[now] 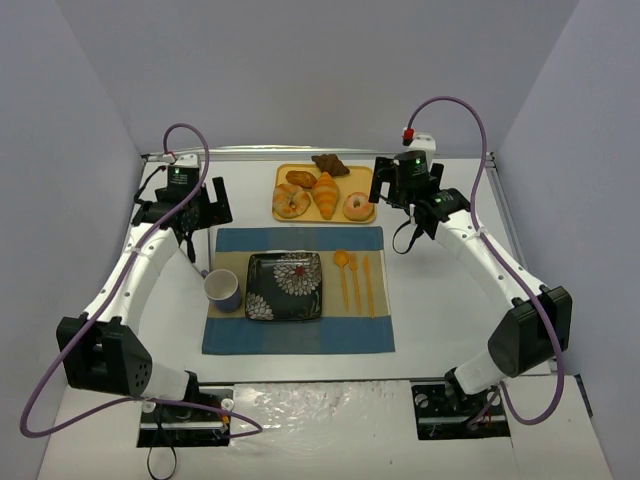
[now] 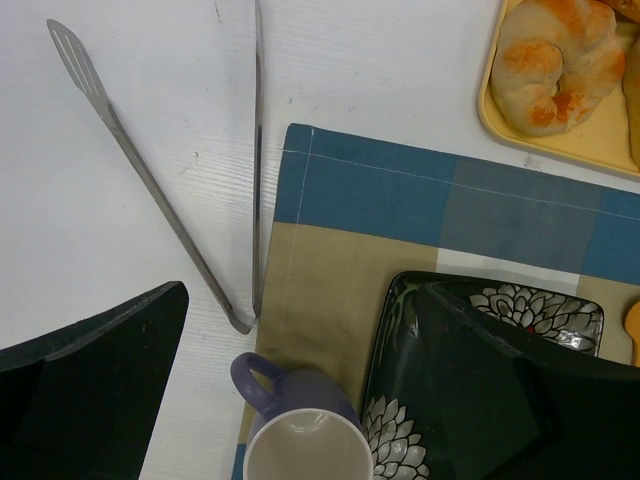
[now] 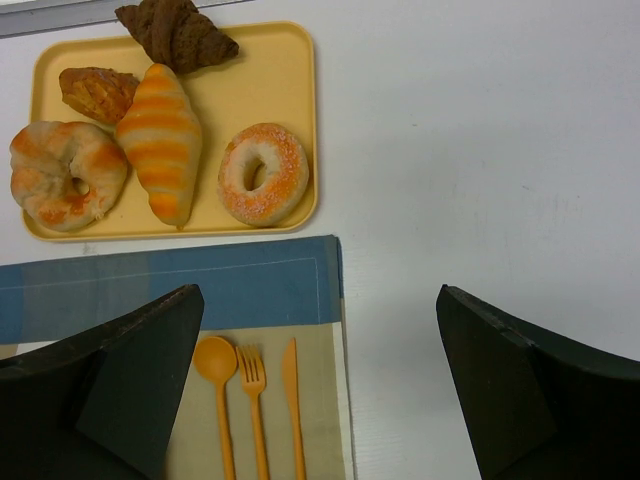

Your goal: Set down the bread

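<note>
My right gripper (image 3: 320, 295) hangs with its fingers spread wide and holds nothing. The bread (image 3: 160, 140) lies ahead of it and a little to its left, five pieces together on the yellow tray (image 3: 290, 60), I think so that any one can be picked freely. My left gripper (image 2: 300, 300) is also spread and empty. Just ahead of it, on the bare surface (image 2: 400, 60) beside the placemat (image 2: 400, 190), lie the metal tongs (image 2: 150, 180), open in a V with the joint toward me. I judge they are put there for taking bread cleanly. The dark plate (image 2: 520, 300), partly under this gripper's right finger, has no bread on it, so the placing is not yet done.
</note>
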Robot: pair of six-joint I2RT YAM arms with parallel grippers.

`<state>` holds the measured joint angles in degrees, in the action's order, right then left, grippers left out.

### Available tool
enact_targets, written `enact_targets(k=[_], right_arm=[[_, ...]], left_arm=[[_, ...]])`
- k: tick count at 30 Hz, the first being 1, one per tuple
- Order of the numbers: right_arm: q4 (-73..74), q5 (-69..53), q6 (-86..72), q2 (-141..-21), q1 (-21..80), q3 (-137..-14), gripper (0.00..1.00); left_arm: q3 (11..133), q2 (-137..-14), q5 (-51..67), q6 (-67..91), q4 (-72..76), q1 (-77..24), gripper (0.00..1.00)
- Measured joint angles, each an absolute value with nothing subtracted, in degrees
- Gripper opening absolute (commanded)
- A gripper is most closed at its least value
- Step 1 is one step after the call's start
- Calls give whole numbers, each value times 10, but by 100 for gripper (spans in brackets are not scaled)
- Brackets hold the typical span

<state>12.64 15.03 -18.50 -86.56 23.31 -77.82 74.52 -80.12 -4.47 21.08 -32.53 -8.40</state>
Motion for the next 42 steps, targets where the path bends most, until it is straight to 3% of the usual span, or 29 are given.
enact_targets(k=[13,21,42], right_arm=[[126,150,-184,-866,233,-780,100],[126,150,-193,-863,233,-770,100],[126,150,-189,-856,233,-739,100]], left_arm=[[735,-806,-93,229,-338,-66,97],[731,-926,-140,306,-366,-8,97],[704,-1021,-105,352,-255,-11,97]])
